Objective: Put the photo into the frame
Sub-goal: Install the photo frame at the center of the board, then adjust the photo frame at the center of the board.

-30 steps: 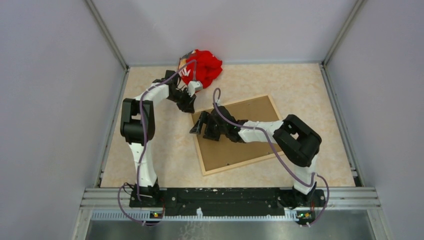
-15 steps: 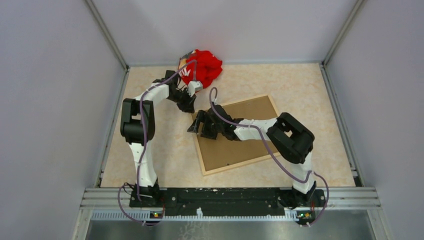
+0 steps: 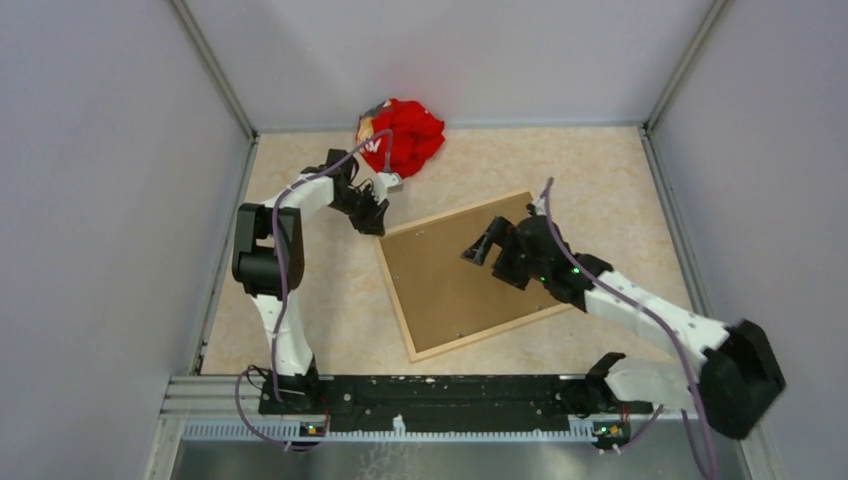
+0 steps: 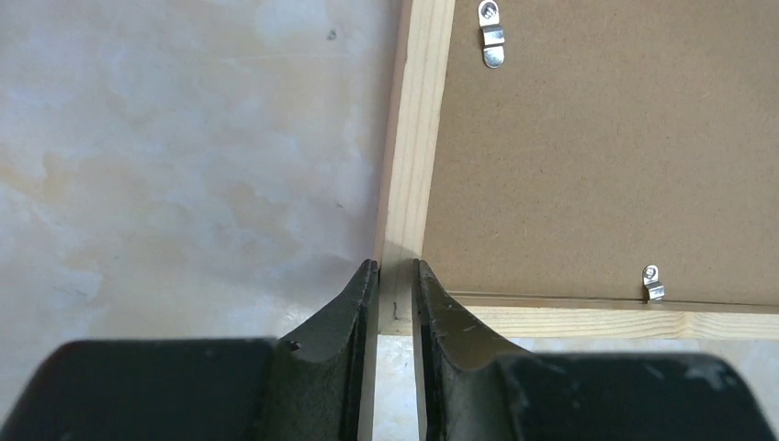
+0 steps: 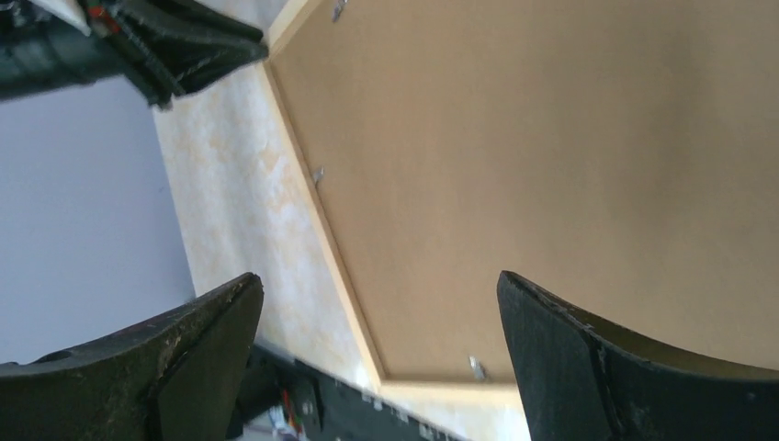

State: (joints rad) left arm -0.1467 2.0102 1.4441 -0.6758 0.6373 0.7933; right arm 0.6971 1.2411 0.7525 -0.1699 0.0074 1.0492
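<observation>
The frame (image 3: 396,297), thin light wood, lies face down on the table with the brown backing board (image 3: 447,283) inside it. My left gripper (image 3: 374,220) is at the frame's far-left corner. In the left wrist view it (image 4: 395,278) is shut on the corner moulding of the frame (image 4: 415,138). My right gripper (image 3: 482,246) hovers open and empty above the board; its wrist view shows the wide-apart gripper (image 5: 377,278) over the board (image 5: 551,156) and the frame's edge (image 5: 312,220). The photo is not in view.
A crumpled red cloth (image 3: 404,135) lies at the back by the wall. Small metal clips (image 4: 493,46) sit along the frame's inner edge. Grey walls close in the table on three sides. The arm bases' rail (image 3: 450,392) runs along the near edge.
My right arm has swung away to the right, from the frame's left corner to above the board's right part. The left gripper has stayed at the frame's corner.
</observation>
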